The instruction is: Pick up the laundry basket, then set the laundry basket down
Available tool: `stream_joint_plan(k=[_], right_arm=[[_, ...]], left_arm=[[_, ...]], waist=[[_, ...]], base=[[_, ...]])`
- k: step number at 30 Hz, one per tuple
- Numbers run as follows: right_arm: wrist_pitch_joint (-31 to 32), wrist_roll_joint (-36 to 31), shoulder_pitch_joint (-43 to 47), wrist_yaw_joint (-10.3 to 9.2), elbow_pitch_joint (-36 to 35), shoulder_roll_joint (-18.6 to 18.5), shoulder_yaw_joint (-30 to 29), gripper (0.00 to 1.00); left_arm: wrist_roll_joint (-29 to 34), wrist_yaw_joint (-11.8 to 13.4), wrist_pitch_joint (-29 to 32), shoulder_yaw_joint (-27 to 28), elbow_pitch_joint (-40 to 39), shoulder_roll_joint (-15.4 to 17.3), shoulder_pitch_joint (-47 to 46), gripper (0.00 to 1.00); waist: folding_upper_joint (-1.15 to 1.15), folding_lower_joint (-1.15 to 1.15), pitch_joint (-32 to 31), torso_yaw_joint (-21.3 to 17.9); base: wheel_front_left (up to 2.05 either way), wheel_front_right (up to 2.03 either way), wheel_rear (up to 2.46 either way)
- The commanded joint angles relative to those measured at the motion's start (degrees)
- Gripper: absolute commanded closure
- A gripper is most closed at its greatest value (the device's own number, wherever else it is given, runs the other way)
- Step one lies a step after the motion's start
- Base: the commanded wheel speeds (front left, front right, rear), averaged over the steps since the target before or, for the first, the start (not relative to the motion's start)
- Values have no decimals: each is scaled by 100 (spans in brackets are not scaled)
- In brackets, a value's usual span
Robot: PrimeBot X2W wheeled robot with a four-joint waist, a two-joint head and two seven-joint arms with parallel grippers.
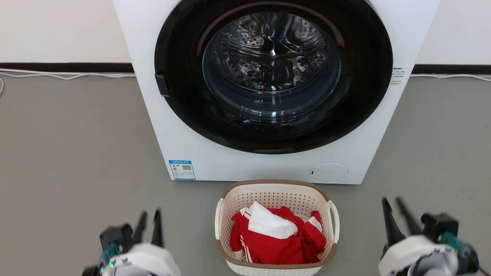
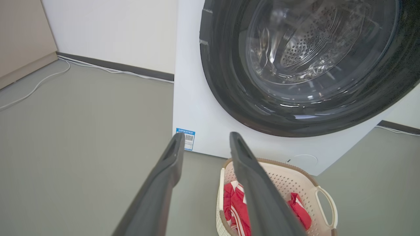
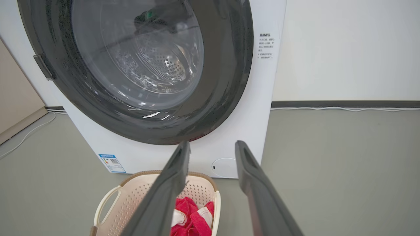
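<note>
The laundry basket [image 1: 276, 193] is cream-white and perforated, with a brown rim and white loop handles. It stands on the grey floor just in front of the washing machine and holds red and white clothes [image 1: 276, 234]. My left gripper [image 1: 149, 218] hovers to the basket's left, open and holding nothing. My right gripper [image 1: 393, 205] is off to the basket's right, also open and apart from it. The left wrist view has the basket [image 2: 295, 178] beyond the gripper [image 2: 205, 139]. The right wrist view has the basket [image 3: 137, 190] at lower left of the gripper [image 3: 213, 147].
A white front-loading washing machine [image 1: 184, 126] with a shut dark round door [image 1: 272, 76] stands right behind the basket. White cables [image 1: 65, 75] run along the wall's dark skirting. Grey floor [image 1: 69, 161] lies on both sides of the machine.
</note>
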Motion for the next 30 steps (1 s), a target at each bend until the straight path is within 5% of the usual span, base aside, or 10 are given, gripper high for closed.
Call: stream_joint_plan(k=[1, 9, 30], right_arm=[[5, 9, 49, 0, 54, 24, 2, 100], [160, 438, 170, 2, 84, 89, -34, 100], [456, 1826, 239, 9, -300, 127, -41, 100]], left_arm=[[-16, -2, 5, 5, 61, -10, 51, 100], [-402, -56, 133, 79, 104, -16, 171, 100], [-1615, -228, 448, 227, -216, 4, 201, 100]], waist=[[0, 0, 0, 0], [0, 13, -8, -13], [0, 0, 20, -52]], base=[[0, 0, 0], [0, 0, 0], [0, 0, 0]])
